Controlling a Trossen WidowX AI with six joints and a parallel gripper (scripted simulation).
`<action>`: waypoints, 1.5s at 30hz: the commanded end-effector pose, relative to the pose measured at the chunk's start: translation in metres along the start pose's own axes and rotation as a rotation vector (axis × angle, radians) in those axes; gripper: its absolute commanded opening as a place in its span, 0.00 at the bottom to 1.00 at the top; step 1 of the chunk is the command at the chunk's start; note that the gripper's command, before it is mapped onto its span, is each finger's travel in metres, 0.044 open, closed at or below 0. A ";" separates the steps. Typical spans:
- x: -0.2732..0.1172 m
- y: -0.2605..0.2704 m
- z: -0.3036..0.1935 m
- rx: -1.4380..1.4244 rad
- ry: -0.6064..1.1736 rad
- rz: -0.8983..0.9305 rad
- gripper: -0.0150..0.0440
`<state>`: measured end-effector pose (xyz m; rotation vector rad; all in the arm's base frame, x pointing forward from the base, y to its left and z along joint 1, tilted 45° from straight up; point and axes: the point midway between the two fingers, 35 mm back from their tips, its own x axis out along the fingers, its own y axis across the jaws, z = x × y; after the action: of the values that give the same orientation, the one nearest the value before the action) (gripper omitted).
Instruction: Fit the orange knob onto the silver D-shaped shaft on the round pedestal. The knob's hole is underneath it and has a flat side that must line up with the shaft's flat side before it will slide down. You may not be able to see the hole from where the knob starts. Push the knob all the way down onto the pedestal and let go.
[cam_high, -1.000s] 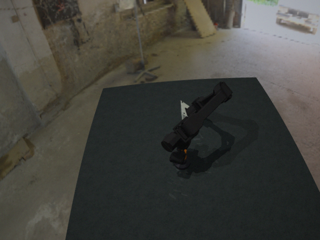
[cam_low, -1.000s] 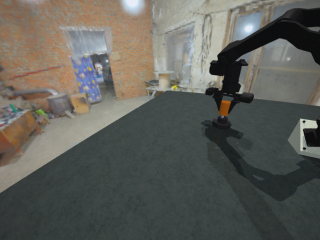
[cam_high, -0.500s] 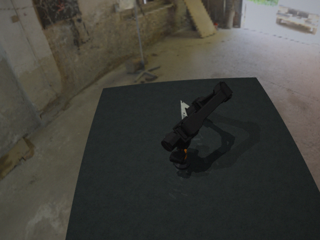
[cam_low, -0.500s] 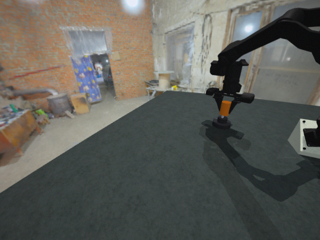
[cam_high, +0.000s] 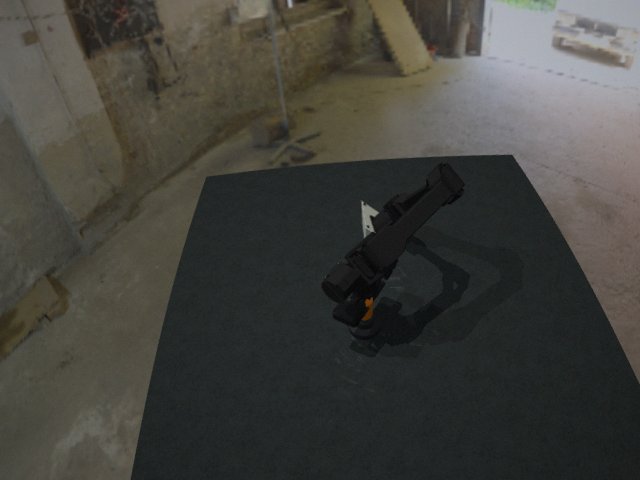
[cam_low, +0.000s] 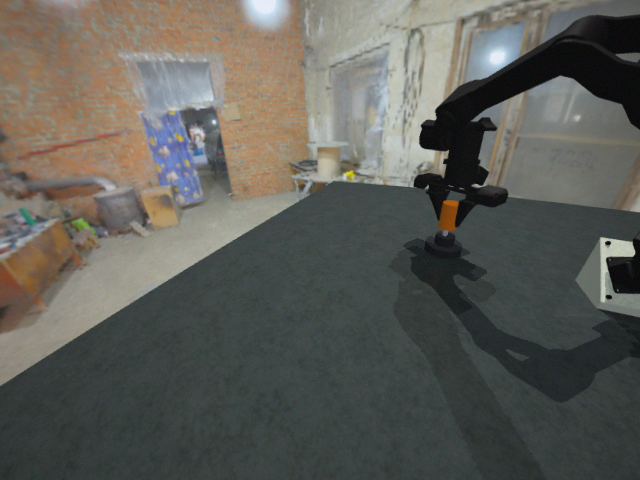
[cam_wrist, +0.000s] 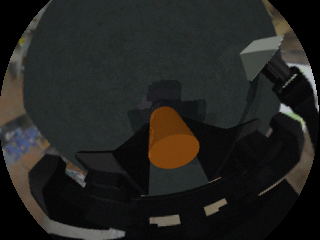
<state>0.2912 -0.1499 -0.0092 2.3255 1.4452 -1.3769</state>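
The orange knob (cam_high: 368, 311) (cam_low: 448, 215) (cam_wrist: 172, 142) is upright, slightly tilted in the exterior view. My gripper (cam_low: 448, 219) (cam_wrist: 166, 123) is shut on it, one finger on each side. The round dark pedestal (cam_high: 363, 331) (cam_low: 443, 249) stands on the table just below the knob. A short bit of the silver shaft (cam_low: 445, 233) shows between the knob's lower end and the pedestal's raised middle. The knob's lower end is at the shaft's top; whether the shaft's tip is inside the hole is hidden. The hole and both flat sides are hidden.
The dark table (cam_high: 248, 372) (cam_low: 232, 361) lies under everything. A pale angled block (cam_high: 367, 219) (cam_low: 592, 279) (cam_wrist: 257, 56) stands at the arm's base. The arm reaches over the table from there and casts broad shadows around the pedestal.
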 end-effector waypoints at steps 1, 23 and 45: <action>0.001 0.000 0.001 0.010 0.000 0.002 0.25; 0.004 -0.001 -0.001 0.010 0.000 0.002 0.25; 0.019 -0.001 0.000 -0.001 -0.004 -0.001 0.25</action>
<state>0.2936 -0.1357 -0.0227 2.3190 1.4480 -1.3804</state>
